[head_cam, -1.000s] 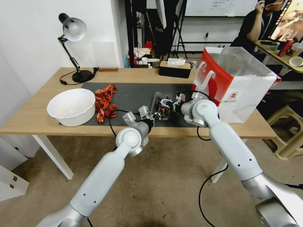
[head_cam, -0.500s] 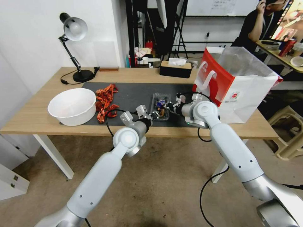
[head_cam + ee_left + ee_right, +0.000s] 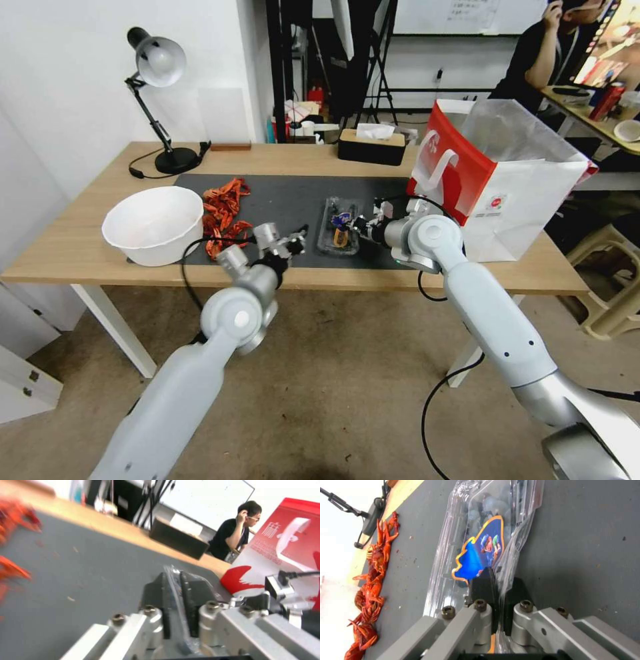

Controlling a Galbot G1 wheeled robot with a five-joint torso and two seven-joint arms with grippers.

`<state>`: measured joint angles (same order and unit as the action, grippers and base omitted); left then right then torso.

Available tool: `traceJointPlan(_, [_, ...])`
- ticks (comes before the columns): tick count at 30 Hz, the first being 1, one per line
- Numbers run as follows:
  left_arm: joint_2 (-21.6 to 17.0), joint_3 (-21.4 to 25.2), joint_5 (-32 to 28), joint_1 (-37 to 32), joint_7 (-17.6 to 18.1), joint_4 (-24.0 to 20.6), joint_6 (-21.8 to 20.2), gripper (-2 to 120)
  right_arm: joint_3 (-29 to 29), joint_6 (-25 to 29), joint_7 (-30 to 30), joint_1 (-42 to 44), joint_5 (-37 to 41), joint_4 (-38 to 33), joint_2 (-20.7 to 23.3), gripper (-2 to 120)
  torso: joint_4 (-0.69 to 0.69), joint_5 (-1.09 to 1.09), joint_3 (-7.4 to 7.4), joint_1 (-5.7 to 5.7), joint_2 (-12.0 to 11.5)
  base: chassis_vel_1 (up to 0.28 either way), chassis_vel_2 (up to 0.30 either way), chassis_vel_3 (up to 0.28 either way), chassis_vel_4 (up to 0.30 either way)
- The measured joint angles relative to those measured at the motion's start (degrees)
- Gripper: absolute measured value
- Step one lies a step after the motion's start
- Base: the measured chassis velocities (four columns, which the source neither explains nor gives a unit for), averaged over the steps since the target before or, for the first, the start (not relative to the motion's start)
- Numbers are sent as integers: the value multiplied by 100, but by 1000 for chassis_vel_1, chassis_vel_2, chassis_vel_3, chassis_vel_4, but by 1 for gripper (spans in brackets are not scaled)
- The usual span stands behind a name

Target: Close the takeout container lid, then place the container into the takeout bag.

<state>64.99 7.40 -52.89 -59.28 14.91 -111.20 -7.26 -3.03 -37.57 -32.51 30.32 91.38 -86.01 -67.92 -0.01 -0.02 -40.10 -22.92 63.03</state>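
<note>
on the grey mat (image 3: 280,200), right gripper (image 3: 498,585) fingers apparently pinch the takeout container (image 3: 486,537) rim.

Takeout bag (image 3: 283,542): one large white Chinese character on its red face, beside the white handle (image 3: 293,542). Finer print below it is unreadable.

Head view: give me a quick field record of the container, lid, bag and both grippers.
container: takeout container lies flat on the dark mat
lid: lid looks folded down over the berries
right gripper: right gripper is shut on the container's edge
left gripper: left gripper is over the mat, left of the container
bag: takeout bag stands upright, top open, right of the container
</note>
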Motion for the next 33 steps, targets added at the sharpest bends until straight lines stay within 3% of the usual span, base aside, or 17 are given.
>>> traceJointPlan(1, [0,0,0,0,0,0,0,11,0,0,0,0,0,0,0,0,0,0,0,0,0,0,0,0,0])
traceJointPlan(6, [-177,179,1360,-716,-181,-215,552,30,-16,-2,-8,28,20,-26,8,0,2,0,0,0,0,0,0,0,0])
traceJointPlan(8, [-268,220,2048,-986,-44,-241,787,40,-65,-2,-41,81,51,-100,48,0,4,2,0,0,0,0,0,0,0])
traceJointPlan(12, [-487,73,2626,-1065,272,-166,970,54,-365,-5,-154,363,120,-398,246,0,-1,0,0,0,0,0,0,0,0])
traceJointPlan(14, [-554,45,2695,-1099,338,-152,973,58,-437,-4,-175,429,134,-467,294,0,-8,0,0,0,0,0,0,0,0])
traceJointPlan(17, [-758,40,2727,-1338,495,-144,1037,67,-542,-2,-198,520,160,-549,347,0,-5,4,0,0,0,0,0,0,0])
traceJointPlan(19, [-890,99,2772,-1600,599,-72,1298,79,-592,0,-204,559,197,-589,364,0,2,1,0,0,0,0,0,0,0])
traceJointPlan(22, [-901,140,2813,-1713,671,-64,1385,86,-607,1,-197,574,212,-603,371,0,2,-1,0,0,0,0,0,0,0])
traceJointPlan(24, [-888,180,2854,-1871,787,-93,1425,97,-620,2,-165,586,222,-608,371,0,1,3,0,0,0,0,0,0,0])
traceJointPlan(33, [-727,179,2911,-2189,1129,-116,1415,100,-658,-2,-139,593,267,-645,376,0,0,2,0,0,0,0,0,0,0])
